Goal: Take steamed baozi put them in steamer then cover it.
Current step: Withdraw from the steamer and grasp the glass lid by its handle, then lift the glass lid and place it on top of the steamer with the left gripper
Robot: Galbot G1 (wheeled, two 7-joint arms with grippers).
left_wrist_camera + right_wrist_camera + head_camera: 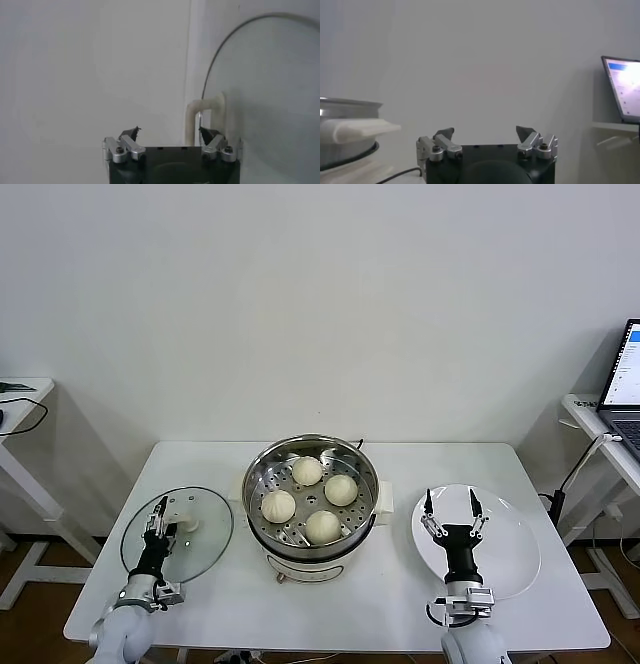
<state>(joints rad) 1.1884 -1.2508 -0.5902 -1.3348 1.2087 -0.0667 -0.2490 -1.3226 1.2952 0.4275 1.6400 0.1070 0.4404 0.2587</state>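
Several cream-white baozi (307,471) sit on the perforated tray inside the shiny steel steamer (262,468) at the table's middle. The glass cover (205,542) lies flat on the table to the steamer's left, its cream handle (183,510) at centre; the handle also shows in the left wrist view (202,112). My left gripper (160,520) hovers open over the cover, just beside the handle, holding nothing. My right gripper (452,513) is open and empty over the white plate (512,550) on the right.
The steamer's cream side handle (357,129) shows in the right wrist view. A laptop (627,384) stands on a side table at the right, with cables below it. Another side table (20,399) stands at the left.
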